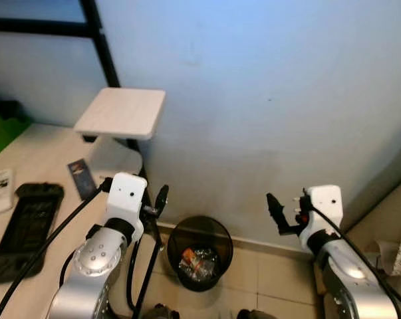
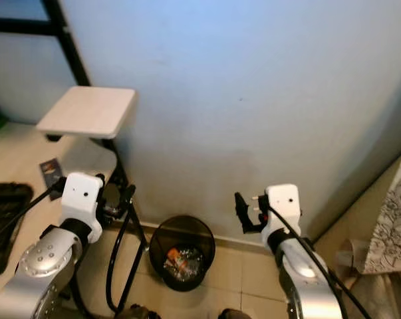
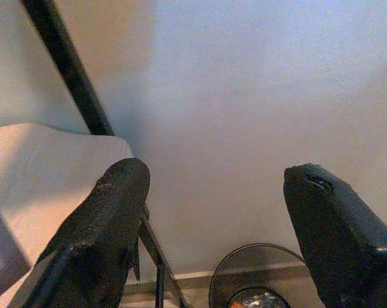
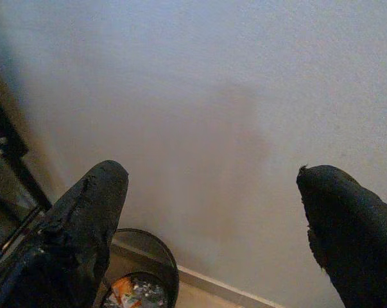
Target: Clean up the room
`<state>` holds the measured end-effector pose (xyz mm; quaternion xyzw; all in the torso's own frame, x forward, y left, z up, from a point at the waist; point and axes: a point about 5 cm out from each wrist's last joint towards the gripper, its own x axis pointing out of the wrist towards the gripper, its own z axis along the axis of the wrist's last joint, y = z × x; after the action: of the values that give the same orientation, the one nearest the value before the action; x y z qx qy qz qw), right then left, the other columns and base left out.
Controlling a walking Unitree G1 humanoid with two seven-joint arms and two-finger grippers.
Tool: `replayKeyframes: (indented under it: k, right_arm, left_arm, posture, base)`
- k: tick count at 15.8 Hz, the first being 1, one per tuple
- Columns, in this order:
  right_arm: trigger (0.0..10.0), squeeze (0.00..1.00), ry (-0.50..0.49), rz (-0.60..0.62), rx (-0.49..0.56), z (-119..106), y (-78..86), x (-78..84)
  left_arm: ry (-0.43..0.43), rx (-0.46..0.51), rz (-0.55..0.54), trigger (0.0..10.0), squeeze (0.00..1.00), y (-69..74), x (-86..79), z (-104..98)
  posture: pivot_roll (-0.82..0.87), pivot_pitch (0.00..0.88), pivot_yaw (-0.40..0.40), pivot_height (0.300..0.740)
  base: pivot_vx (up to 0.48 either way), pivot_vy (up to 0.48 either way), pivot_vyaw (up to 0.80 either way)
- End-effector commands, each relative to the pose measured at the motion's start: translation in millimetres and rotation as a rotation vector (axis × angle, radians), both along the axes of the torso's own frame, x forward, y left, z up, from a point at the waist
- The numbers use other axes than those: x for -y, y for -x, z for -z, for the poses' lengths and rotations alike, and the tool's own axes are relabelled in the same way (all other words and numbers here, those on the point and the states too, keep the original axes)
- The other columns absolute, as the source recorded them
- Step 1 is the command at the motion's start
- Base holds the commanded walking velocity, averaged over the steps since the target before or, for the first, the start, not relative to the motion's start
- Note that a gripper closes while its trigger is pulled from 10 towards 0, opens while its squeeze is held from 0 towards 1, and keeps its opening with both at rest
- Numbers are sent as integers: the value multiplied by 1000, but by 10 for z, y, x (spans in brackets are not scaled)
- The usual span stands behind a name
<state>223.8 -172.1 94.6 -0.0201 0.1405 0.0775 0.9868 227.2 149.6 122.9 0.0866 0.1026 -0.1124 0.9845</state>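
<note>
Tiled floor (image 1: pixel 267 272): black wire bin (image 1: pixel 200 251) holding crumpled rubbish stands by the wall. Worktop (image 1: pixel 34 156): black handheld game console, white card (image 1: pixel 0 189), dark card (image 1: pixel 80 176).

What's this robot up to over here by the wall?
It stands facing the wall, looking down at a black bin on the floor that already has some rubbish in it. Both the left gripper and right gripper are raised on either side of the bin, open and holding nothing. A desk sits to its left.

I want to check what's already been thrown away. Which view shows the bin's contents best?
The left eye view: it looks down into the black bin, showing crumpled trash. The right eye view matches. Both wrist views catch just its rim and a sliver inside.
</note>
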Motion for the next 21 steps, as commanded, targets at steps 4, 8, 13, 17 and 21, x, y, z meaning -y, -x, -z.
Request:
replayKeyframes:
  k: [4, 8, 13, 17, 21]
  right_arm:
    - [10000, 0, -7, 2, -15, 12, 98, -77]
    - [10000, 0, -14, -3, -13, -34, 123, -29]
    - [10000, 0, -19, 49, -50, -20, 188, 114]
    - [10000, 0, 9, 78, -64, 29, 253, 251]
    - [10000, 0, 55, 160, 10, -40, 268, 312]
  left_arm:
    - [21, -24, -76, 10000, 0, 9, -113, 39]
    - [146, -61, -100, 10000, 0, 32, -168, 17]
    - [145, 25, -94, 10000, 0, 74, -116, -38]
    - [91, 52, -127, 10000, 0, 131, -122, 4]
    - [141, -57, -41, 10000, 0, 181, -318, 60]
  posture:
    - [52, 0, 33, 740]
    - [36, 0, 45, 740]
    - [30, 0, 39, 740]
    - [42, 0, 44, 740]
    - [12, 0, 85, 740]
  base:
    - [0, 0, -792]
    - [0, 0, -800]
    - [0, 0, -800]
    - [0, 0, -783]
    - [0, 0, -783]
